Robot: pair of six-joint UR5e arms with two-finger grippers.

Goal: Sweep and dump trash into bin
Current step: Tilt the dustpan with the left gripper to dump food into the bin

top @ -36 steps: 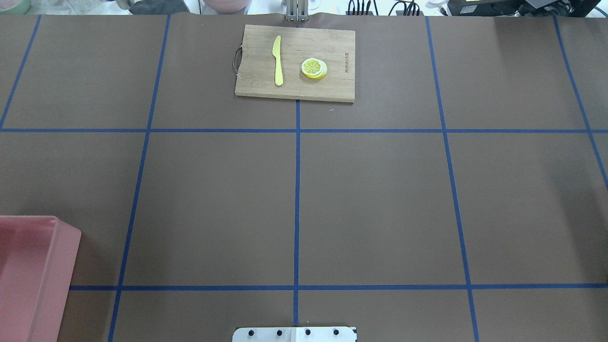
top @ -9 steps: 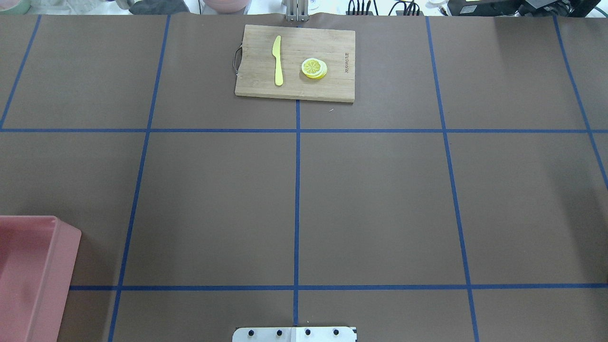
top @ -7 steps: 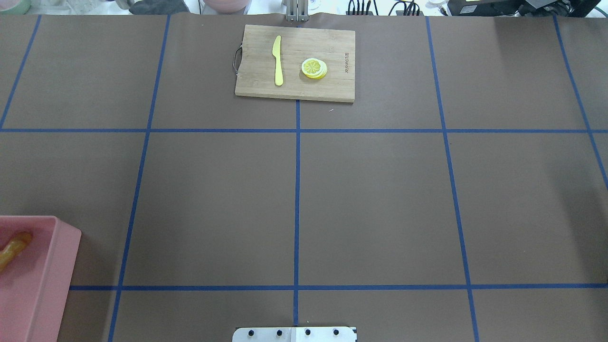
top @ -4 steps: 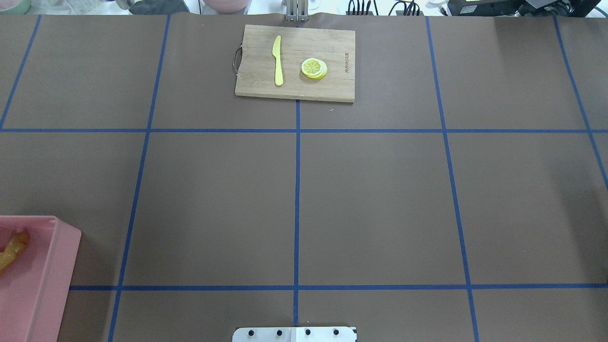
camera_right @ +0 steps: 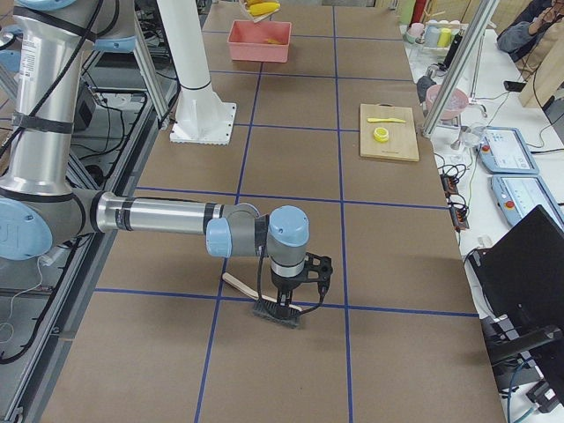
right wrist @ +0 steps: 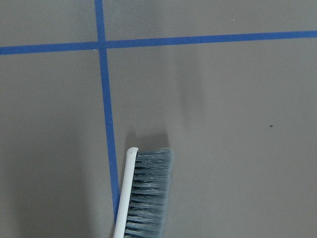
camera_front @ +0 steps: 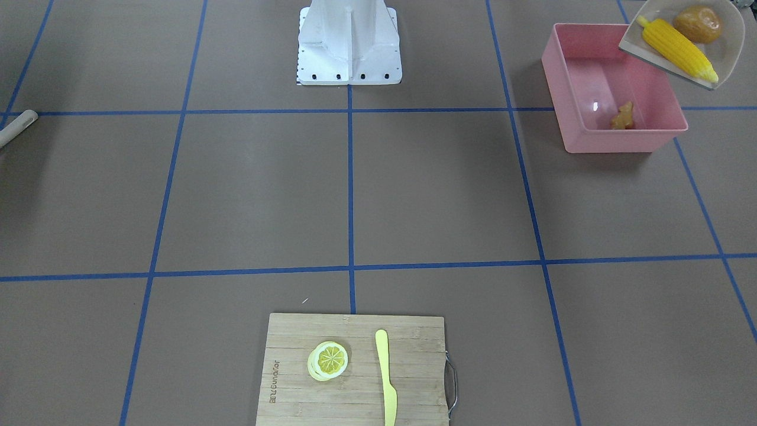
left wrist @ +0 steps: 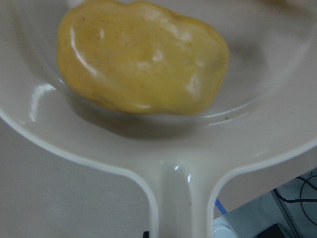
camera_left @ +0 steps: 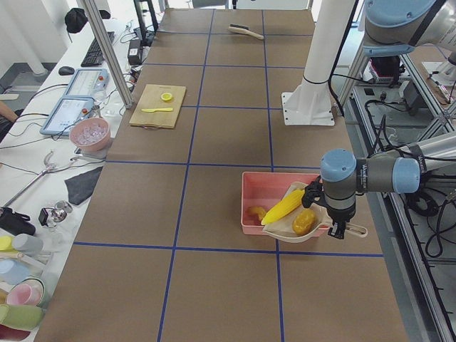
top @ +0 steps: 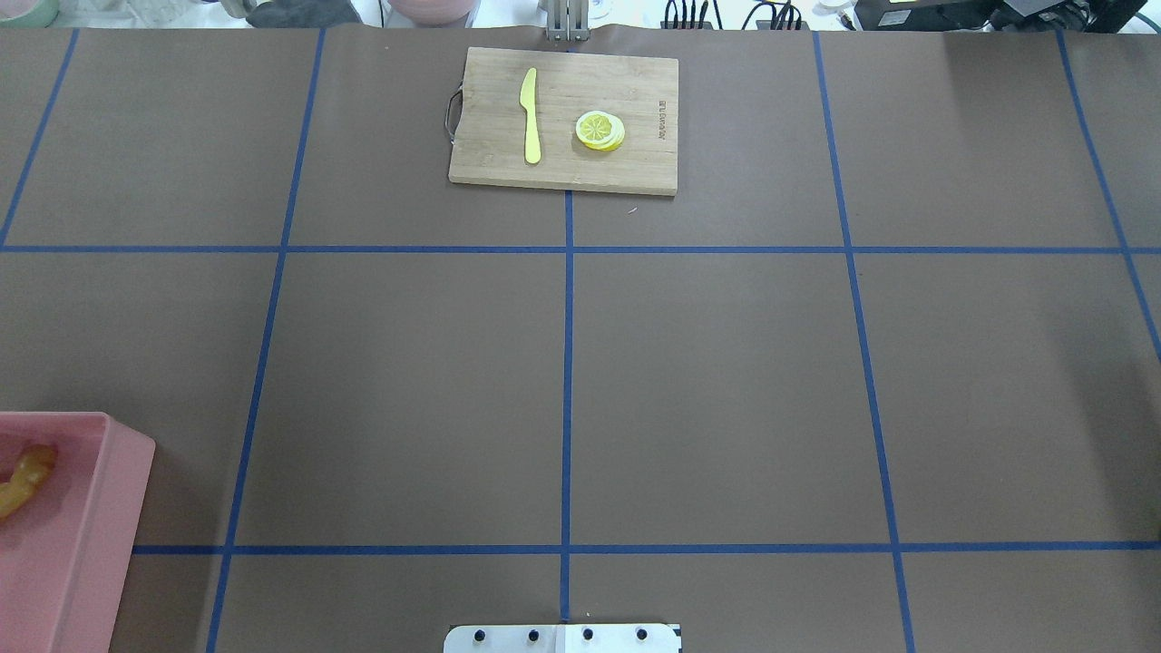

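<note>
Two trash pieces are not dumped yet.

Front view: corn cob [camera_front: 677, 50] and potato [camera_front: 698, 23] lie in the beige dustpan [camera_front: 724, 53]. The pan hangs tilted over the robot-side outer corner of the pink bin [camera_front: 621, 139]. Ginger root [camera_front: 622, 116] is alone on the bin floor, near the wall away from the robot. Cutting board [camera_front: 295, 367] with lemon slice [camera_front: 328, 360] and knife [camera_front: 387, 378] sits well apart on the counter [camera_front: 414, 189].

Overhead: only a bin corner shows, ginger root inside. No arms in frame.

Left side view: left gripper [camera_left: 335, 226] is at the dustpan handle; the fingers are closed on it. Corn cob lies along the pan lip, potato deeper in the pan.

Right side view: right gripper [camera_right: 291, 300] is over a brush [camera_right: 278, 313] lying on its side on the counter, far from the bin. Its fingers are open.

Left wrist: potato fills the pan bowl above the handle root; no fingers visible.

Right wrist: bristles and brush handle only.

Risk: the lip is near the rim and corner, not the centre, so the corn cob could clip the wall and tip outside. The round potato may roll fast and bounce out if the tilt is abrupt. The corn cob could also jam across the lip and block the potato.
</note>
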